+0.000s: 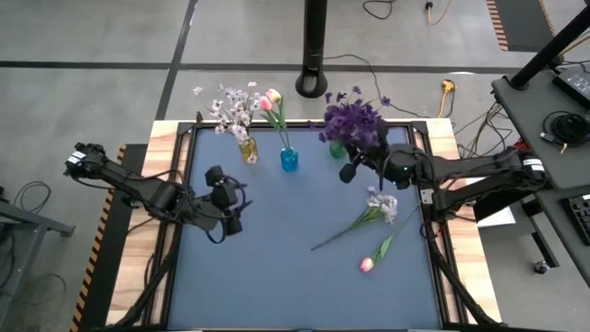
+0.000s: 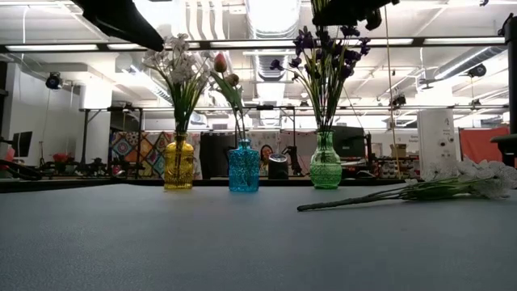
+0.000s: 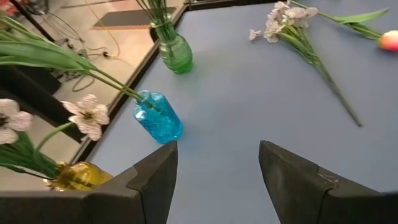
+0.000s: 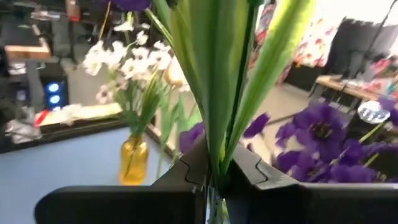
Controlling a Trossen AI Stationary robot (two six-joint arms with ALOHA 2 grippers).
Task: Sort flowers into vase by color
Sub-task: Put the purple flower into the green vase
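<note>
3 vases (image 1: 289,159) | 2 loose flowers (image 1: 355,221) | right gripper (image 4: 214,171) clamps purple stem (image 4: 227,81)

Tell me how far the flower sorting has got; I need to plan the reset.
Done: white sprigs stand in the yellow vase, pink tulips in the blue vase, purple blooms in the green vase. In hand: the right tool is shut on a purple stem above the green vase. Left: a white sprig and a pink tulip lie on the table.

We count three vases along the back: one yellow vase (image 1: 248,150), one blue vase (image 1: 289,160), one green vase (image 1: 337,149). Two loose stems lie on the mat: one white sprig (image 1: 369,211), one pink tulip (image 1: 373,255).
</note>
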